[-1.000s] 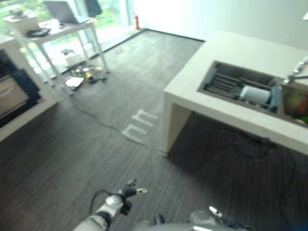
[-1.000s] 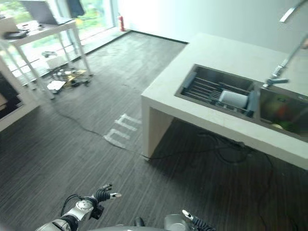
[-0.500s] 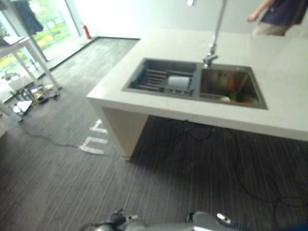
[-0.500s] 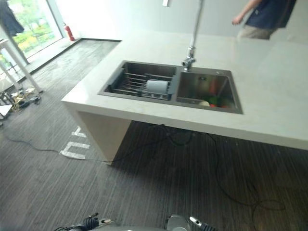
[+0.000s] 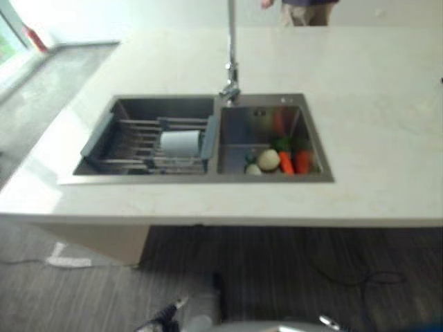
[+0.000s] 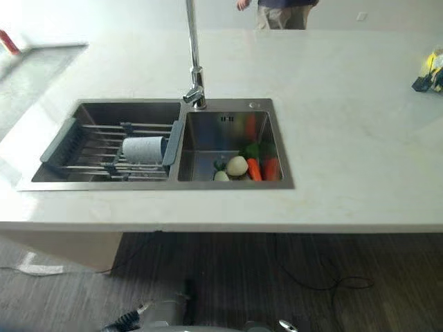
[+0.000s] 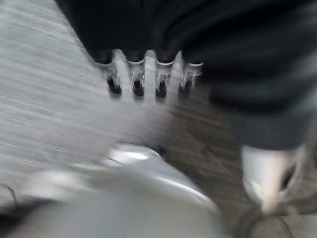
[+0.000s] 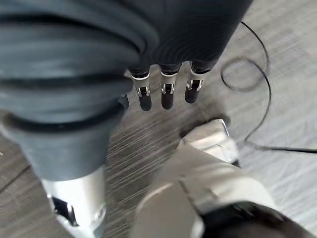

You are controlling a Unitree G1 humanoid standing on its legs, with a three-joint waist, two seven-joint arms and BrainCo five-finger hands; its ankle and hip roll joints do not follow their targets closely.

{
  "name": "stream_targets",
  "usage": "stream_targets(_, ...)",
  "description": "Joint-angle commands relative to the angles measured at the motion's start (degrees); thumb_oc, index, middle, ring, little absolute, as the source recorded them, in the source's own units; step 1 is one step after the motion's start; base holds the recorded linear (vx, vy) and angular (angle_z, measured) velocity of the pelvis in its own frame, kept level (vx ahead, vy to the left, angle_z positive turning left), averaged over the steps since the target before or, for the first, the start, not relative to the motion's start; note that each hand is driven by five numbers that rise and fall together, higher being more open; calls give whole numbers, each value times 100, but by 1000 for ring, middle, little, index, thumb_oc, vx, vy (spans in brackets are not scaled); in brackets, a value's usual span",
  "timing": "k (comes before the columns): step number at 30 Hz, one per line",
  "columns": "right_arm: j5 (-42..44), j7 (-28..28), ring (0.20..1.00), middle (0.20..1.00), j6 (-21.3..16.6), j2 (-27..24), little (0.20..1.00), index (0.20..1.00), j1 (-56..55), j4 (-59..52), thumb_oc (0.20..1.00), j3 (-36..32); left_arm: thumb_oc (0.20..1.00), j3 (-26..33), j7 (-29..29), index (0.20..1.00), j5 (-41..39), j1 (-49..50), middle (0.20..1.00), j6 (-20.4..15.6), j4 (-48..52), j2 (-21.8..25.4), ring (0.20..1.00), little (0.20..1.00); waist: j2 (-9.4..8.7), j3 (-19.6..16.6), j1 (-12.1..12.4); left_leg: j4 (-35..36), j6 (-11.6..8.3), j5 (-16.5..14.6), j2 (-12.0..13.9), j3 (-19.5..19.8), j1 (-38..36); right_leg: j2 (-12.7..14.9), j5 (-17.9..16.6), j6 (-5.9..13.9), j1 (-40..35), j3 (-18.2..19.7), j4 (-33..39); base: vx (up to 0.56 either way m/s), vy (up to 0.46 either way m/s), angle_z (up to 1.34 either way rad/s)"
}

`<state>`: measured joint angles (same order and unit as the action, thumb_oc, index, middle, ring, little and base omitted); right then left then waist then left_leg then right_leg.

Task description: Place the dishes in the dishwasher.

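Note:
A white cup (image 5: 180, 144) lies on its side in a grey dish rack (image 5: 122, 146) that fills the left basin of the steel sink (image 6: 285, 185). The sink is set in a pale counter (image 6: 360, 131). My left hand (image 5: 166, 318) hangs low in front of the counter, near the floor, and holds nothing. In its wrist view the fingers (image 7: 136, 82) point straight down over the dark floor. My right hand (image 5: 329, 321) also hangs low, open and empty, with its fingers (image 8: 167, 94) straight. Both hands are far below the sink.
The right basin holds carrots and other vegetables (image 5: 280, 159). A tall tap (image 5: 230, 48) rises between the basins. A person (image 6: 280, 10) stands at the counter's far side. A small yellow and black object (image 6: 429, 76) lies far right on the counter.
The camera has swung round, so the sink now sits square in the middle and closer. Both hands stay low and empty.

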<state>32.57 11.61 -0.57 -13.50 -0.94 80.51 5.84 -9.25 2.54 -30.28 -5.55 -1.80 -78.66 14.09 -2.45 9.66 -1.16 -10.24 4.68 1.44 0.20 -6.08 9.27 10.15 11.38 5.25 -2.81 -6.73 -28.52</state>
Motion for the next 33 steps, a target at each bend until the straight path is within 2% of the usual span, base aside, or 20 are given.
stream_targets(1,-43,59,1000,1000,-94,-217,1000,1000,187,-208,1000,10,1000,-121,-1,1000,43,2,1000,-112,176,-104,1000,1000,338,-69,69,-695,-331,-804,208,164,214,85,-475,213,426,-28,1134,69,248,-11)
stream_targets(2,-43,56,1000,1000,-99,-213,1000,1000,199,-222,1000,9,1000,-116,-11,1000,45,0,1000,-138,191,-86,1000,1000,351,-71,84,-695,-311,-836,204,106,188,94,-533,219,436,-118,1134,50,212,-14)
stream_targets(4,-59,44,1000,1000,-23,-163,1000,1000,306,-272,1000,47,1000,-42,-94,1000,42,21,1000,-149,259,-19,1000,1000,342,-102,215,-695,-269,-926,233,-170,180,64,-654,245,499,-530,1134,-7,108,-21)
stream_targets(6,74,13,1000,1000,-11,-129,1000,1000,358,-270,1000,159,1000,-39,-98,1000,64,-8,1000,-100,258,47,1000,1000,296,-114,180,-695,-222,-988,151,-160,179,-232,-643,182,763,-498,1134,6,-4,-45)
stream_targets(8,196,-19,1000,1000,-30,-101,1000,1000,366,-308,1000,237,1000,22,-106,1000,81,2,1000,-54,275,80,1000,1000,260,-100,211,-695,-223,-1011,126,-235,195,-381,-576,95,923,-610,1134,4,-61,-30)
stream_targets(9,245,-19,1000,1000,-22,-115,1000,1000,376,-307,1000,273,1000,23,-91,1000,72,3,1000,-60,255,85,1000,1000,252,-103,208,-695,-221,-1017,101,-228,210,-416,-553,61,963,-596,1134,18,-95,0)
stream_targets(11,194,-59,1000,1000,-27,-124,1000,1000,318,-349,1000,261,1000,-1,-107,1000,9,35,1000,-47,276,60,1000,1000,235,-110,133,-695,-209,-985,8,-130,260,-506,-547,-5,1089,-294,1134,26,-99,-3)
stream_targets(13,235,-72,1000,1000,-41,-168,1000,1000,325,-318,1000,256,1000,21,-65,1000,24,65,1000,-35,279,1,1000,1000,212,-164,178,-695,-257,-975,-2,-146,310,-440,-531,11,1170,-335,1134,8,-105,16)
stream_targets(18,185,-65,1000,1000,-43,-227,1000,1000,297,-346,1000,212,1000,-26,-39,1000,110,222,1000,-7,276,-95,1000,1000,175,-266,176,-695,-364,-990,16,-68,323,-510,-435,-37,1218,-308,1134,31,-121,7)
stream_targets(22,116,31,1000,1000,-54,-183,1000,1000,205,-265,1000,169,1000,5,-83,1000,-73,288,1000,201,239,-129,1000,1000,196,-307,155,-695,-407,-1032,12,13,222,-534,-351,-79,1109,-355,1134,23,-56,10)
stream_targets(24,47,62,1000,1000,-41,-179,1000,1000,201,-254,1000,169,1000,79,-163,1000,-140,315,1000,195,211,-107,1000,1000,220,-313,127,-695,-429,-1039,59,-37,173,-550,-309,-116,1059,-397,1134,13,-33,14)
stream_targets(26,-43,92,1000,1000,-32,-184,1000,1000,201,-236,1000,172,1000,129,-229,1000,73,300,1000,182,182,-57,1000,1000,231,-299,89,-695,-439,-1044,75,-105,102,-573,-274,-157,1019,-409,1134,11,-2,17)
stream_targets(27,-228,52,1000,1000,-59,-234,1000,1000,217,-252,1000,238,1000,112,-219,1000,440,281,1000,151,131,-18,1000,1000,187,-210,76,-695,-454,-912,15,-146,-29,-527,-276,-224,948,-356,1134,6,41,22)
stream_targets(29,-275,-28,1000,1000,-56,-326,1000,1000,304,-294,1000,362,1000,139,-192,1000,326,295,1000,171,159,-7,1000,1000,76,-19,201,-695,-446,-741,-188,263,-88,-456,-349,-266,826,-132,1134,-35,135,14)
stream_targets(30,-201,-67,1000,1000,-40,-397,1000,1000,385,-282,1000,374,1000,139,-130,1000,210,270,1000,181,193,0,1000,1000,105,20,217,-695,-488,-671,-63,320,-1,-466,-365,-287,811,-121,1134,-86,317,-10)
stream_targets(31,-108,-93,1000,1000,-24,-472,1000,1000,431,-273,1000,298,1000,103,-48,1000,119,194,1000,182,207,-20,1000,1000,231,48,154,-695,-645,-515,321,175,166,-507,-301,-295,758,-242,1134,-74,350,-20)
stream_targets(33,-21,-184,1000,1000,143,-481,1000,1000,428,-282,1000,143,1000,32,-88,1000,173,68,1000,257,215,-86,1000,1000,334,30,53,-695,-730,-521,602,9,301,-466,-234,-266,728,-376,1134,-29,306,31)
